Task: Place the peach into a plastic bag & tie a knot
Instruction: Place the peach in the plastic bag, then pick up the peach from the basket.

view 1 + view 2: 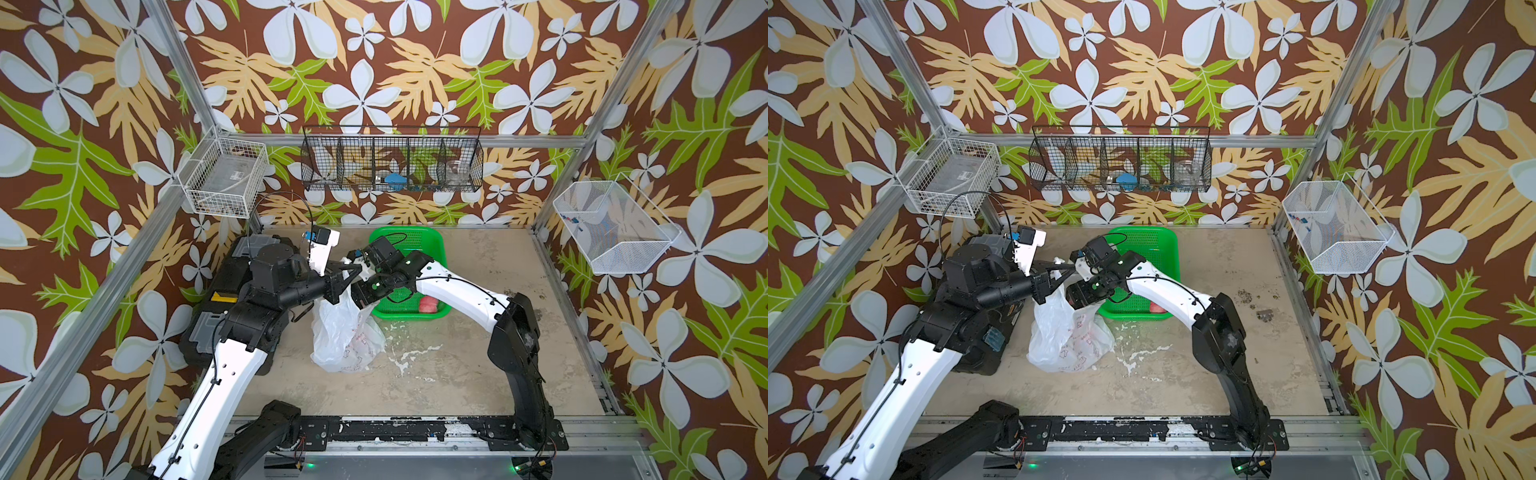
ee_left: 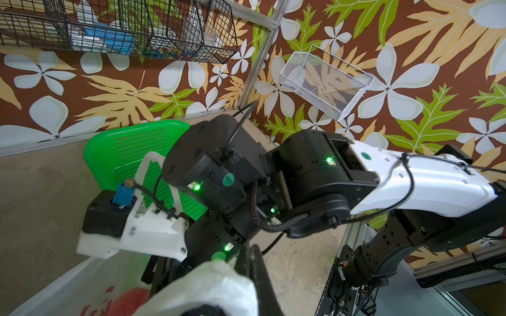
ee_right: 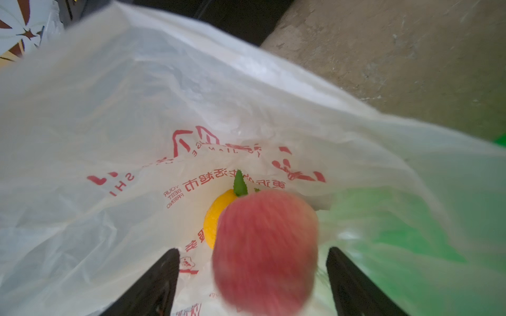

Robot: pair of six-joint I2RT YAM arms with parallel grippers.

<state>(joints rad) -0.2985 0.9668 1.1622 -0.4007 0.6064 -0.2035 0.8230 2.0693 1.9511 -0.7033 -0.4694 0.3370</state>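
Observation:
The white plastic bag (image 1: pixel 345 332) (image 1: pixel 1063 336) with red print stands open in front of the green basket (image 1: pixel 415 245). My left gripper (image 1: pixel 355 269) (image 2: pixel 252 262) is shut on the bag's upper edge (image 2: pixel 213 284) and holds it up. My right gripper (image 1: pixel 360 300) (image 3: pixel 252 249) points down into the bag's mouth, open. The red-pink peach (image 3: pixel 265 251) is blurred between its fingers, with a gap on each side. Below it, in the bag (image 3: pixel 137 109), lies a yellow fruit (image 3: pixel 216 219) with a green leaf. No knot is in view.
A second pink fruit (image 1: pixel 428 305) (image 1: pixel 1156 307) lies in the basket's near corner. A black case (image 1: pixel 208 332) sits under my left arm. Wire baskets (image 1: pixel 390 162) hang on the walls. A small metal fitting (image 1: pixel 1264 315) lies right of the basket.

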